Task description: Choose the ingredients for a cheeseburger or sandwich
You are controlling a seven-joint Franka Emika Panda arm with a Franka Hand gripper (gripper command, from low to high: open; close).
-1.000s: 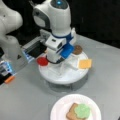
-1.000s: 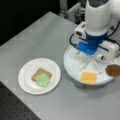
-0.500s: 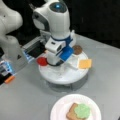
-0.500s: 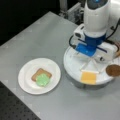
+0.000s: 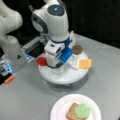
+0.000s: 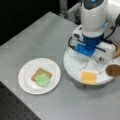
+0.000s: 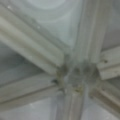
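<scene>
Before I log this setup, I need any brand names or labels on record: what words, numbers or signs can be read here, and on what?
No text can be read.
The arm's head bears a glowing blue spot, no letters.
The grey base unit has a dark triangular mark, too blurred to read.
The white paper plate, the round tray and the cheese square bear nothing.
The pincer is in view.

Green leaf (image 6: 42, 80) on brown toast (image 6: 40, 73), white plate (image 6: 26, 82); yellow-orange cheese (image 6: 88, 77), red disc (image 5: 41, 61).
</scene>
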